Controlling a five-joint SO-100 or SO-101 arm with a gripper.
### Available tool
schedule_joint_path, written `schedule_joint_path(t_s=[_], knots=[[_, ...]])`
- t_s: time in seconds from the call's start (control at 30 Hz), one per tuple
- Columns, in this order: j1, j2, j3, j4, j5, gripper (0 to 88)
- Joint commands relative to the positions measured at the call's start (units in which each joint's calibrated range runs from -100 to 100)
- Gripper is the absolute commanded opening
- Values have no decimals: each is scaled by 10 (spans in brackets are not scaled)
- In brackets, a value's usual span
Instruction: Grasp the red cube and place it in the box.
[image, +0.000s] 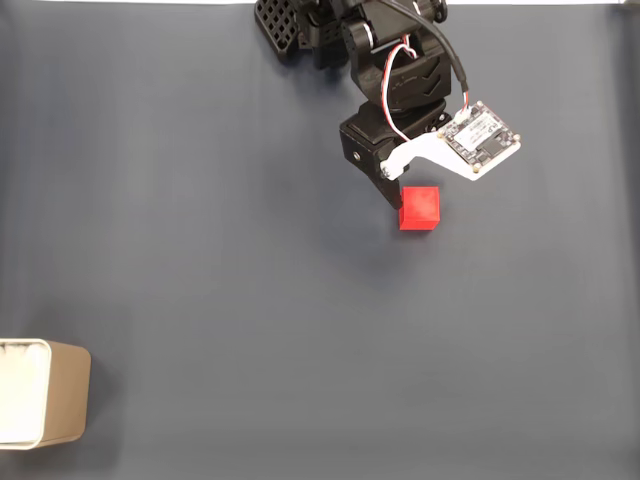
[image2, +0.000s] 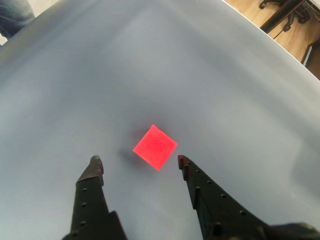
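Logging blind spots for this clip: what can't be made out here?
- The box: cut off by the fixed view's left edge, so its contents are hidden.
- Gripper: open in the wrist view; the arm covers its fingertips from above.
- Red cube: no blind spot, it sits in full view.

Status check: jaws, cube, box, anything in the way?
Gripper open, jaws just short of the red cube, not touching. Cube on the mat, ungrasped. Box at lower left of fixed view. Nothing seen between them.

A dark blue-grey matte table mat spans the surface; beyond its edge, wooden flooring holds black chair legs.
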Motion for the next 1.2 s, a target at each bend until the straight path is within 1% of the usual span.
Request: schedule_joint_path(t_s=[0.0, 1.17], knots=[[0, 9, -1, -22, -2, 357], [-7, 96, 10, -102, -12, 363]])
